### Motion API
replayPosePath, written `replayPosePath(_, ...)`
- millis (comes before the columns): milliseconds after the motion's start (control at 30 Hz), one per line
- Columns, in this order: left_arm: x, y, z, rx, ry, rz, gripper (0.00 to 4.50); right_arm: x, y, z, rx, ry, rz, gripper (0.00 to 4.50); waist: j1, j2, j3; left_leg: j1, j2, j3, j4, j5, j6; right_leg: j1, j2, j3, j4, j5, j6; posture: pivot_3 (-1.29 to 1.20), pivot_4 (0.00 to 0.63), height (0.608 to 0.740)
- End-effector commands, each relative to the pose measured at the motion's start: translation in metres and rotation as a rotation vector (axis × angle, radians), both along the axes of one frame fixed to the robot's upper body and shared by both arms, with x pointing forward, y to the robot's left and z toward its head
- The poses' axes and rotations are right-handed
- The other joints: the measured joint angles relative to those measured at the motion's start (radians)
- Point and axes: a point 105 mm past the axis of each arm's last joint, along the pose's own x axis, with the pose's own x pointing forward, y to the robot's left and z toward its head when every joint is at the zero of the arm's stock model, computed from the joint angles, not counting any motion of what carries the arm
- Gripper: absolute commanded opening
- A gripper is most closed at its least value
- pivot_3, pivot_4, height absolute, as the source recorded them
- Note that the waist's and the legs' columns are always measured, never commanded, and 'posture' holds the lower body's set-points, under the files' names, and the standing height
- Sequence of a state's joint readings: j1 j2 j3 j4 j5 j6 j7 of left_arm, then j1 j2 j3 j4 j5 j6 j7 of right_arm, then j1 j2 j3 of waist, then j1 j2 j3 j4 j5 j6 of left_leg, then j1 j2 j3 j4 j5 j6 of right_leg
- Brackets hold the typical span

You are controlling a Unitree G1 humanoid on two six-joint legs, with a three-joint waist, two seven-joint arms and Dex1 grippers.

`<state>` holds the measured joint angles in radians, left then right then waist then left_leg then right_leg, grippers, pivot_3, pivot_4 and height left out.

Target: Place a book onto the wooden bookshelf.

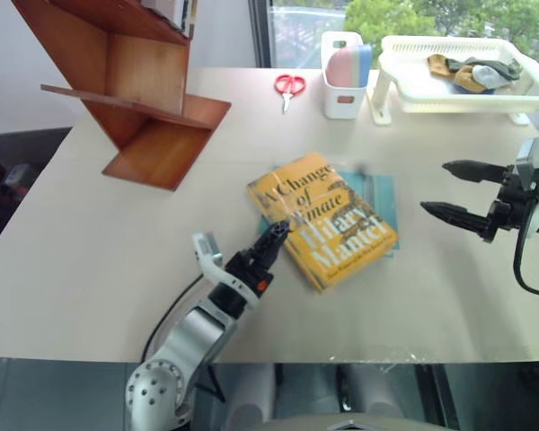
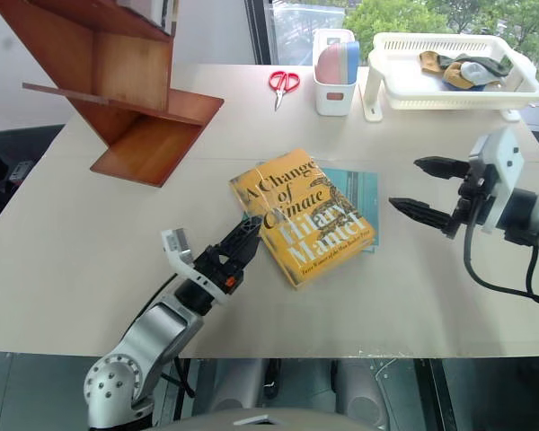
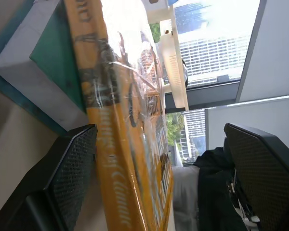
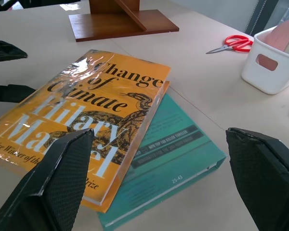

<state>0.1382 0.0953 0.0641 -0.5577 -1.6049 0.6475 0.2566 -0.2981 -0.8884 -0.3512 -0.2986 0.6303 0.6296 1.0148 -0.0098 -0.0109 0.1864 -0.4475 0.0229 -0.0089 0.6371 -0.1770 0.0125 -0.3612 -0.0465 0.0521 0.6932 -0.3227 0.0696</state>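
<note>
Beige and bare for the most part, the table [image 1: 90, 260] stands before a window with trees behind it. Near its middle the yellow-orange book [image 1: 323, 220] is laid flat and at a slant, resting on a thick teal book [image 4: 176, 159] of which only the far side and a corner are seen. The left gripper [image 2: 242, 244] is brought to the middle of the left long edge of the yellow book; in the left wrist view the book's edge is seen between the two black pads, which are spread wide, one at table level beside the teal book and the other well apart above the cover. It cannot be told whether any pad already touches. The right gripper [image 1: 458, 191] is held in the air to the right of the books, its jaws wide and holding nothing.

For a good grasp, it is judged that the lower pad should be slid between the two books and not under the teal one, so that only the yellow paperback is taken. The glossy cover may slip, so the bite should be deep before closing. The right gripper could be used to steady the far edge.

At the far left corner the wooden bookshelf [image 1: 139, 85] stands well apart from the books. Red scissors [image 1: 289, 87], a white holder [image 1: 343, 90] and a white basket tray [image 1: 449, 90] are set along the far side.
</note>
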Motion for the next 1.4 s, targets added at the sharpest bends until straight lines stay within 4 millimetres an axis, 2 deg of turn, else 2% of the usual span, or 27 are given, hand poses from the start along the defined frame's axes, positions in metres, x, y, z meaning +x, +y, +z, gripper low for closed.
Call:
replayPosePath(33,-0.004,-0.007,0.0,-0.033,0.034,-0.054,4.43,-0.007,-0.005,0.017,-0.021,-0.061,-0.016,4.5,0.0,0.0,0.0,0.0,0.0,0.0,0.0,0.0,0.0,0.0,0.0,0.0,0.0,0.0,0.0,0.0,0.15,0.74)
replayPosePath(200,-0.009,-0.013,-0.005,-0.028,0.068,-0.119,4.43,-0.01,-0.007,0.017,-0.03,-0.063,-0.033,4.5,0.0,0.0,0.0,0.0,0.0,0.0,0.0,0.0,0.0,0.0,0.0,0.0,0.0,0.0,0.0,0.0,0.15,0.74)
replayPosePath(333,-0.005,-0.017,-0.014,-0.002,0.084,-0.143,4.43,-0.012,-0.008,0.018,-0.033,-0.063,-0.042,4.5,0.0,0.0,0.0,0.0,0.0,0.0,0.0,0.0,0.0,0.0,0.0,0.0,0.0,0.0,0.0,0.0,0.15,0.74)
replayPosePath(533,0.003,-0.027,-0.012,-0.097,0.094,-0.162,4.43,-0.016,-0.01,0.023,-0.032,-0.061,-0.048,4.5,0.001,0.0,0.0,0.0,0.0,0.0,0.0,0.0,0.0,0.0,0.0,0.0,0.0,0.0,0.0,0.0,0.15,0.74)
replayPosePath(633,0.006,-0.029,-0.015,-0.129,0.114,-0.16,3.65,-0.019,-0.01,0.026,-0.025,-0.055,-0.043,4.5,0.001,0.0,0.0,0.0,0.0,0.0,0.0,0.0,0.0,0.0,0.0,0.0,0.0,0.0,0.0,0.0,0.15,0.74)
replayPosePath(867,0.008,-0.032,-0.024,-0.113,0.119,-0.189,0.43,-0.028,-0.009,0.024,0.001,-0.009,-0.013,4.5,0.002,0.0,0.0,0.0,0.0,0.0,0.0,0.0,0.0,0.0,0.0,0.0,0.0,0.0,0.0,0.0,0.15,0.74)
replayPosePath(900,0.008,-0.031,-0.025,-0.111,0.118,-0.19,0.15,-0.028,-0.008,0.024,0.003,-0.005,-0.009,4.5,0.002,0.0,0.0,0.0,0.0,0.0,0.0,0.0,0.0,0.0,0.0,0.0,0.0,0.0,0.0,0.0,0.15,0.74)
replayPosePath(1200,0.006,-0.021,-0.014,-0.092,0.059,-0.201,0.1,-0.038,-0.009,0.022,0.027,0.057,0.065,4.5,0.002,0.0,0.0,0.0,0.0,0.0,0.0,0.0,0.0,0.001,0.0,0.0,0.0,0.0,0.0,0.0,0.15,0.74)
replayPosePath(1400,0.006,-0.014,-0.001,-0.071,0.007,-0.204,0.1,-0.057,-0.011,0.022,0.009,0.168,0.214,4.5,0.002,0.0,0.0,0.0,0.0,0.0,0.0,0.0,0.0,0.0,0.0,0.0,-0.001,0.0,0.0,0.0,0.15,0.74)
